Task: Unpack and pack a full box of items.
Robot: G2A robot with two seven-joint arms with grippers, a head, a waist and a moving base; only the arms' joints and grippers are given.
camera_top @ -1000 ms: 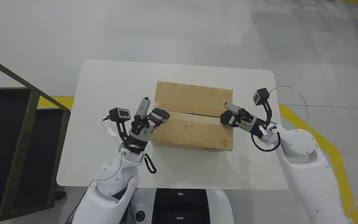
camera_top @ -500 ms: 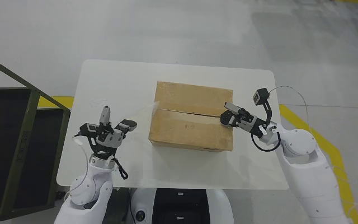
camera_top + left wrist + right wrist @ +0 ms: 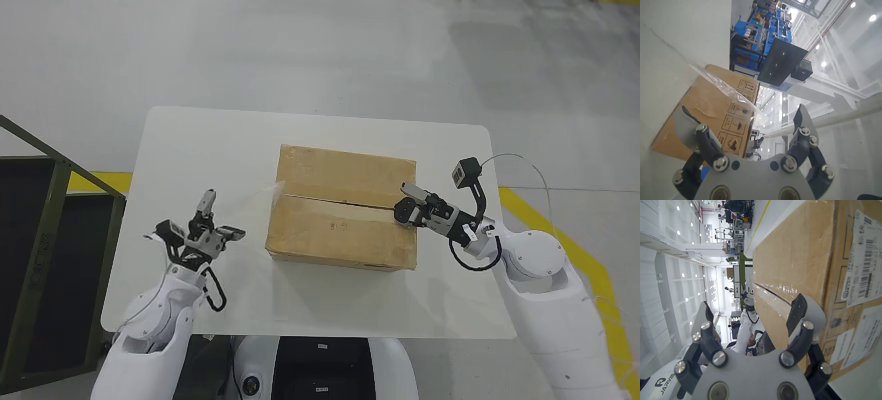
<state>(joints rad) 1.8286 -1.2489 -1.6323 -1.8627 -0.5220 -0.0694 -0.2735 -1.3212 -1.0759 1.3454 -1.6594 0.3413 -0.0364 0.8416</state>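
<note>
**Table and its load**

White table (image 3: 200, 150) with rounded corners. One closed cardboard box (image 3: 342, 208) rests flat near the middle, slightly toward the right, with its long sides running across. A seam (image 3: 340, 203) splits its top lengthwise. A clear strip (image 3: 262, 193), probably tape, trails off the box's left end; contact with the table cannot be judged.
</note>
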